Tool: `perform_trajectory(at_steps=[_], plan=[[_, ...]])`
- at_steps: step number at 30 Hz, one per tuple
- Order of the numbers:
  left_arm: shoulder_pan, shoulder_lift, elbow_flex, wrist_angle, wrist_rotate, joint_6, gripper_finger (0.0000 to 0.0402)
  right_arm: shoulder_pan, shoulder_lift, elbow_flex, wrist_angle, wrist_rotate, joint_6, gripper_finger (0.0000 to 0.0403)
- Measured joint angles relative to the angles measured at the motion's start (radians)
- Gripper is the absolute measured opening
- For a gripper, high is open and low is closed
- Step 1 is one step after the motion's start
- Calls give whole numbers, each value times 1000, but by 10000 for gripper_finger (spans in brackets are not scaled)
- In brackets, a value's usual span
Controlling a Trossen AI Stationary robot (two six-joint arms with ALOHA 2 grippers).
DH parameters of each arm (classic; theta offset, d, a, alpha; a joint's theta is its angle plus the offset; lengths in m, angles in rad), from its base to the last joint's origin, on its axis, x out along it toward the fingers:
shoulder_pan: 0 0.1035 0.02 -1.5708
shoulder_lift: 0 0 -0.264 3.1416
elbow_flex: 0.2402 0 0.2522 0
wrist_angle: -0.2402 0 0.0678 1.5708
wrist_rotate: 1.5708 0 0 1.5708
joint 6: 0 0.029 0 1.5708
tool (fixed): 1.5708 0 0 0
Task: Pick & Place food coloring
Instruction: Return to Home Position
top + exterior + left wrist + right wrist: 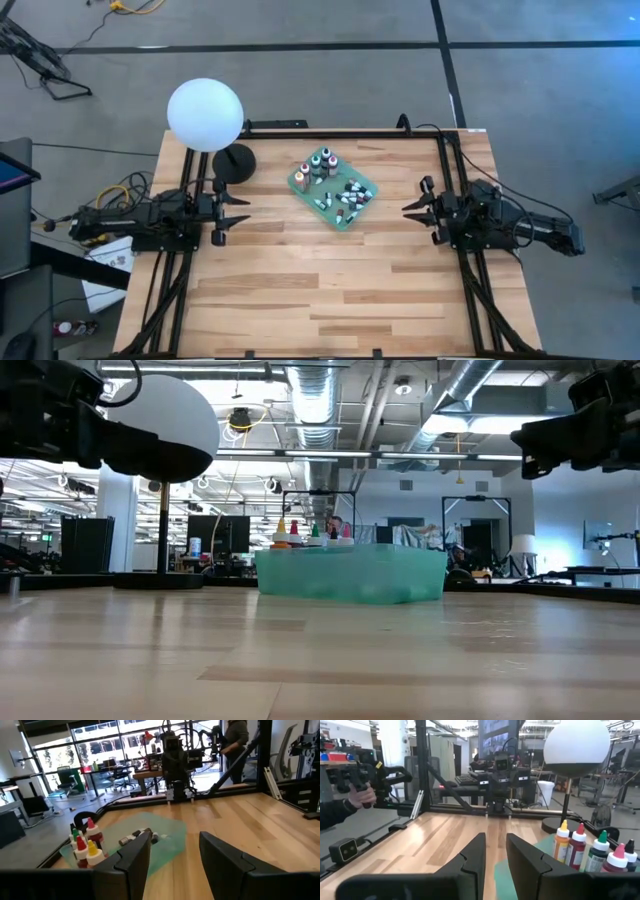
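One table [300,300]: pale wood planks, black rails along the 9 and 3 o'clock sides and across the 12 o'clock edge.
Person [235,735]: standing in the room past the table's 3 o'clock side, only partly in frame.
Left arm [140,225]: lying low over the 9 o'clock side, pointing toward 3 o'clock.
Right arm [510,228]: mirrored over the 3 o'clock side, pointing toward 9 o'clock.
Lamp [205,115]: white globe on a thin stem, with its round black base [233,162] standing on the wood near the 11 o'clock corner, at 10 o'clock from the tray and apart from it.
Green tray [358,208]: square, turned corner-on, resting just toward 12 o'clock from the table's middle, between the two grippers.
Left gripper [174,834]: at 9 o'clock from the tray, well apart from it, fingers partly open with nothing between them.
Right gripper [495,836]: at 3 o'clock from the tray, well apart from it, fingers parted by a narrow gap and holding nothing.
Hand [362,795]: a person's, dark sleeve, beyond the table's 6 o'clock side, wrapped around a dark device.
Food coloring [322,170]: every bottle in view sits inside the green tray.
Larger bottles [580,847]: upright and clustered in the tray's 11 o'clock part, with yellow, red, green and pink caps.
Small bottles [345,200]: lying on their sides, scattered over the tray's 4 o'clock part, too small to count surely.
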Motion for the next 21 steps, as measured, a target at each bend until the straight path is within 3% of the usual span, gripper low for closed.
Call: perform_trajectory(at_steps=[13,18,21], plan=[[-15,0,0,8,-61,-14,165,0,0,-1,1,9,29,70],[-15,0,0,8,-63,-14,165,16,0,-1,-13,151,65,70],[-15,0,0,8,-63,-14,165,52,0,-1,-17,183,55,70]])
